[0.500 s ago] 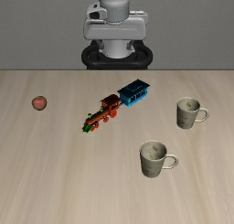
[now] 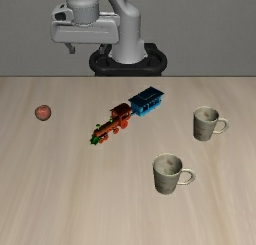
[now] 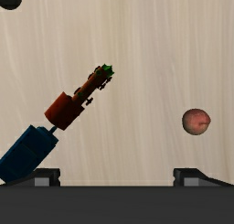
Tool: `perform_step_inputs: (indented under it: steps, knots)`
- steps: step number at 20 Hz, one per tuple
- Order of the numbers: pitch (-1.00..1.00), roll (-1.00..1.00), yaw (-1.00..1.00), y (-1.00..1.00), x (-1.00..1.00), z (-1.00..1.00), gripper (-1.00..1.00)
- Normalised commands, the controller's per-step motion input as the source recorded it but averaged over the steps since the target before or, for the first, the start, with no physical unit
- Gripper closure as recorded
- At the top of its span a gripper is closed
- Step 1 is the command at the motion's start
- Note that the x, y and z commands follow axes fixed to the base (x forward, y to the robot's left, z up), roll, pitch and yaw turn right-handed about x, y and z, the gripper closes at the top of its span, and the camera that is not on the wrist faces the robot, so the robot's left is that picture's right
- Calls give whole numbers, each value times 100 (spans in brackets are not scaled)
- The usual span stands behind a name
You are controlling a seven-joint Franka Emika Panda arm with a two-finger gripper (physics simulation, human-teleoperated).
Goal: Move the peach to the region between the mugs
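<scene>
The tool (image 3: 119,176) hangs high over the back of the desk (image 2: 60,199), toward the exterior view's left, fingers spread wide with nothing between them, so honestly the job has barely started. The peach (image 2: 43,113) sits by itself on the exterior view's left side of the desk, untouched and well apart from everything else; from the tool's own camera it lies on the wood out ahead of one fingertip, not between the two. It's a small round thing, reddish-pink, mottled skin with a darker dimple, and I'd guess it rolls if nudged. Moving right, a toy train (image 2: 127,117) lies diagonally in the middle: red and green engine, blue wagon hitched behind, hard shiny plastic by the look of it, all blocky bits. Then on the right the two mugs, the far mug (image 2: 207,123) and the near mug (image 2: 171,173), both upright, dull grey-beige like unglazed stoneware, chunky walls, handles poking out to the right. The gap between them is plain pale woodgrain, and that's where the peach has to end up. So what's left is basically everything: drop to the peach, close on it, carry it across past the train, set it in that gap.
</scene>
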Motion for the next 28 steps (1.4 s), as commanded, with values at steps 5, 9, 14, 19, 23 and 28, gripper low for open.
perform_step_inputs:
  steps: [5,9,14,19,23,28]
  knots:
    - [0,0,0,-100,0,0,-100]
    - [0,0,0,-100,0,0,-100]
    - [0,0,0,-60,0,0,-100]
    - [0,0,0,0,0,-100,-100]
    - [0,0,0,0,0,-100,-100]
    - [0,0,0,0,0,-100,-100]
